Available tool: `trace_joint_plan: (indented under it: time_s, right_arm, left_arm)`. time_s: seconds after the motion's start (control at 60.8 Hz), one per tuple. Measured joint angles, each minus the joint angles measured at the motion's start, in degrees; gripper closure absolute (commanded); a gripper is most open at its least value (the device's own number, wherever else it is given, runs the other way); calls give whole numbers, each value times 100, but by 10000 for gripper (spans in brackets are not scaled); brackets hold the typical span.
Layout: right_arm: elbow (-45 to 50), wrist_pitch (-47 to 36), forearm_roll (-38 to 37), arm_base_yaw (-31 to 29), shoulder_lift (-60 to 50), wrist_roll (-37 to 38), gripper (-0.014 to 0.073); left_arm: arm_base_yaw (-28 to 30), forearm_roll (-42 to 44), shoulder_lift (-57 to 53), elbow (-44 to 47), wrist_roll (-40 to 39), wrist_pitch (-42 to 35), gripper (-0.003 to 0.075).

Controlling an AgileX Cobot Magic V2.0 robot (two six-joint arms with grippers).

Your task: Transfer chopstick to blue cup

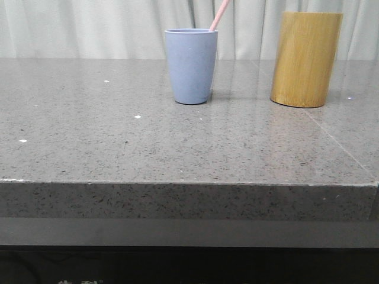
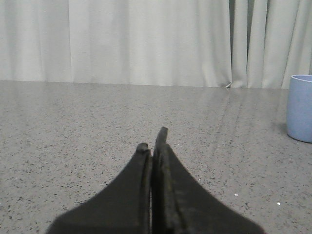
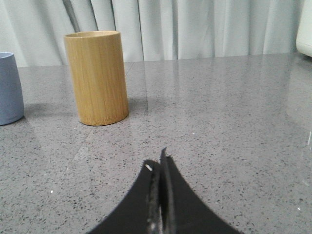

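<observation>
The pale blue cup [image 1: 190,66] stands upright at the back middle of the grey stone table. A thin pale pink chopstick [image 1: 219,15] leans out of its rim toward the upper right. The cup's edge also shows in the left wrist view [image 2: 300,107] and in the right wrist view [image 3: 9,88]. My left gripper [image 2: 153,141] is shut and empty, low over the table, well away from the cup. My right gripper [image 3: 157,163] is shut and empty, in front of the bamboo holder. Neither gripper shows in the front view.
A taller tan bamboo cylinder holder [image 1: 305,59] stands to the right of the blue cup, also in the right wrist view [image 3: 96,77]. A white object [image 3: 305,27] sits at the far edge of the right wrist view. Pale curtains hang behind the table. The table's front edge [image 1: 189,183] is near.
</observation>
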Motion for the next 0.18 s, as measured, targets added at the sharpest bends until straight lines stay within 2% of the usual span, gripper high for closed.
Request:
trace_joint_plan:
  time_s: [0.181]
  right_arm:
    - [0, 0, 0, 0, 0, 0, 660]
  left_arm:
    - [0, 0, 0, 0, 0, 0, 739]
